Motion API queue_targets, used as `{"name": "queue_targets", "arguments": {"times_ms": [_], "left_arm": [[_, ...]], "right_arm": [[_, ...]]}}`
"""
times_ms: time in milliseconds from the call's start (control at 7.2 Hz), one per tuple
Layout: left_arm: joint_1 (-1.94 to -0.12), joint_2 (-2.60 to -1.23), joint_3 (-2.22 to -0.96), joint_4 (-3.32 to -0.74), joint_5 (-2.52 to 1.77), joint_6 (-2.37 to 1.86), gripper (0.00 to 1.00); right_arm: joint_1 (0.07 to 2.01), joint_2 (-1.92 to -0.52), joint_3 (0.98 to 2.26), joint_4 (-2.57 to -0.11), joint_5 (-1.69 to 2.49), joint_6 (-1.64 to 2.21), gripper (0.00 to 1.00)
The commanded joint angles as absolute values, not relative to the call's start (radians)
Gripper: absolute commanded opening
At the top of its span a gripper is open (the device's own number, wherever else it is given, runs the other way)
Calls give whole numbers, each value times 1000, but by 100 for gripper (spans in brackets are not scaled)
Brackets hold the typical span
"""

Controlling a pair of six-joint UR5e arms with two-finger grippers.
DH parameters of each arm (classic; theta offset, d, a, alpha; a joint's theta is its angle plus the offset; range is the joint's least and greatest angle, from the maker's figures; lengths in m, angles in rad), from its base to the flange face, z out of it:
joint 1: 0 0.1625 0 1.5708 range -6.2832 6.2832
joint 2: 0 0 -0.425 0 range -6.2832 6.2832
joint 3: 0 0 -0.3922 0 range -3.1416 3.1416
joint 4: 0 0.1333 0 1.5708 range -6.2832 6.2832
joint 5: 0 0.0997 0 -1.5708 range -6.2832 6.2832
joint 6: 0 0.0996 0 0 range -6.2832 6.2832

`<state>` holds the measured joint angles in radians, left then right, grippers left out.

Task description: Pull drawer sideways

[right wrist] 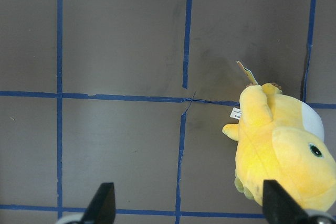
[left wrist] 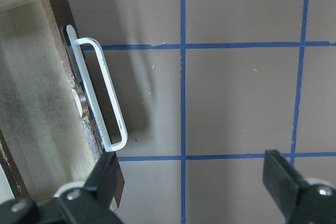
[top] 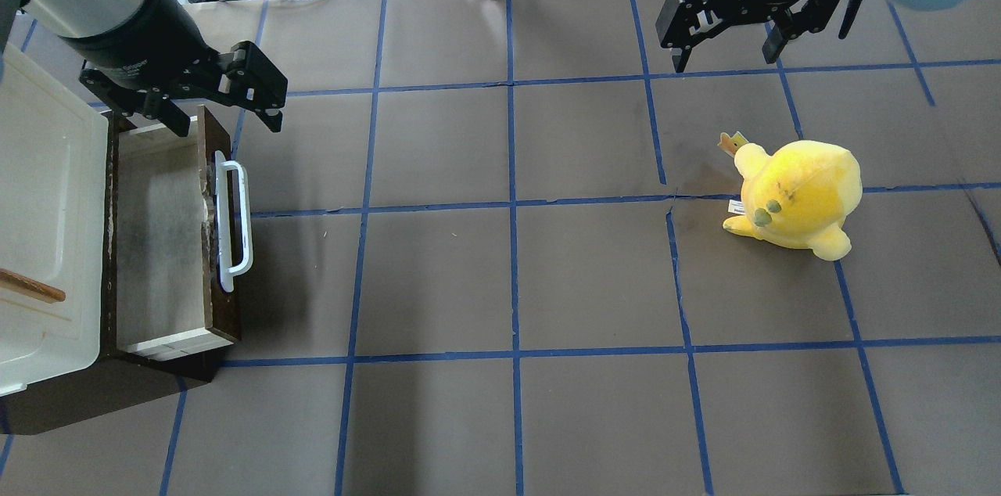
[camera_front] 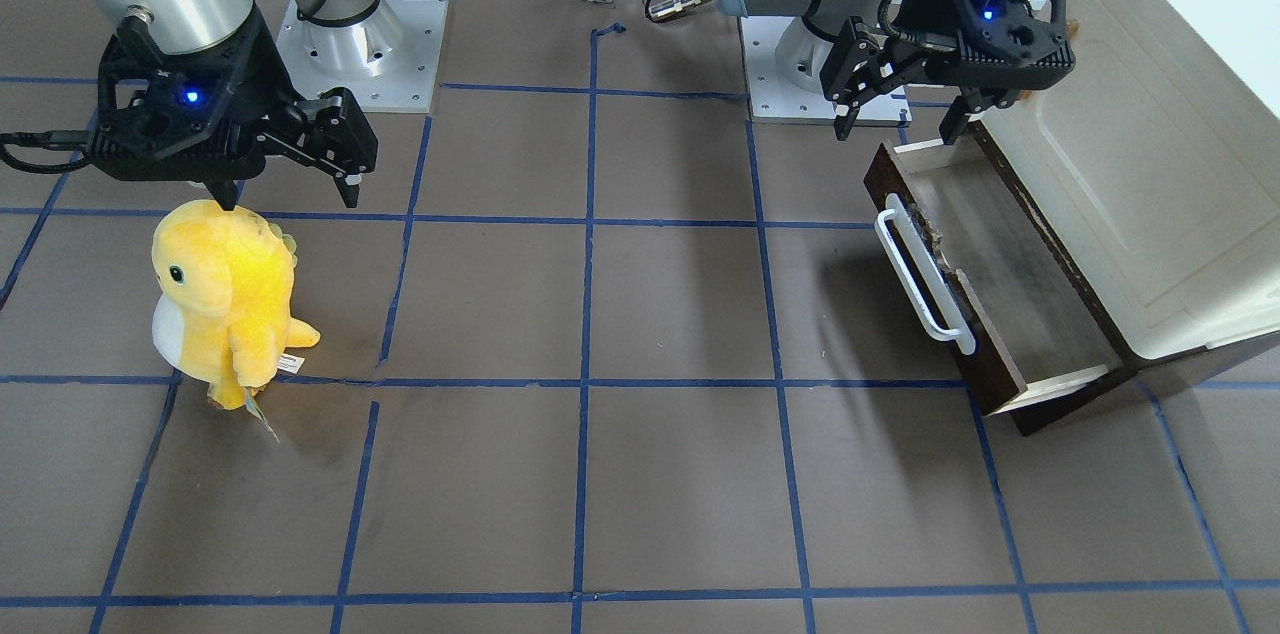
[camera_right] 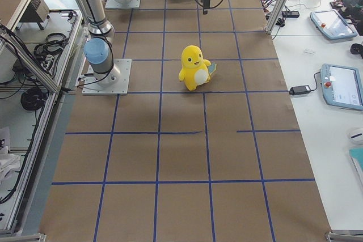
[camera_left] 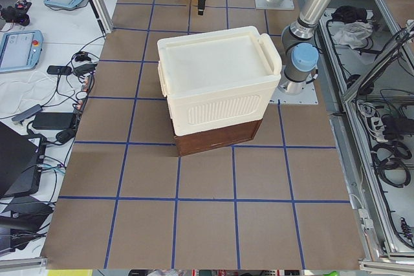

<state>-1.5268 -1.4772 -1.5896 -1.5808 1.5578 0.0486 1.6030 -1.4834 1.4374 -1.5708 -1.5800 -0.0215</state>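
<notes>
Drawer (top: pixel 160 246) is sitting at the robot's left end of the table (top: pixel 508 285), pulled out from under the cream cabinet (top: pixel 47 206). Its greyish floor is showing bare, and the dark brown front is facing the middle of the table. The white bar handle (top: pixel 235 222) is running along that front, with nothing touching it. Left gripper (top: pixel 227 124) is hanging above the drawer's end nearer the robot's bases, jaws spread wide and holding nothing. In the left wrist view, one finger (left wrist: pixel 107 177) is sitting over the corner of the drawer front and the other is over bare table, with the handle (left wrist: pixel 102 95) showing ahead of them and clear of both. Right gripper (top: pixel 725 62) is hovering at the far side of the table, well apart from the drawer, with its jaws also gaping wide and nothing between them. A yellow plush toy (top: pixel 798 195) is standing upright on the table near it, untouched. Blue tape lines are crossing the brown table surface in a grid.
</notes>
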Motion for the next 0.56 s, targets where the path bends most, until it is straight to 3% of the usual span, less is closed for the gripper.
{"name": "queue_targets", "arguments": {"times_ms": [0,417], "left_arm": [[-1526,-1483,-1591,-1577,1562,52,100],[-1525,-1491,-1589,-1569,1554,52,100]], "right_arm": [[1603,-1483,1437,-1571,-1580,-21,100],[1603,-1483,1437,-1571,-1580,-21,100]]}}
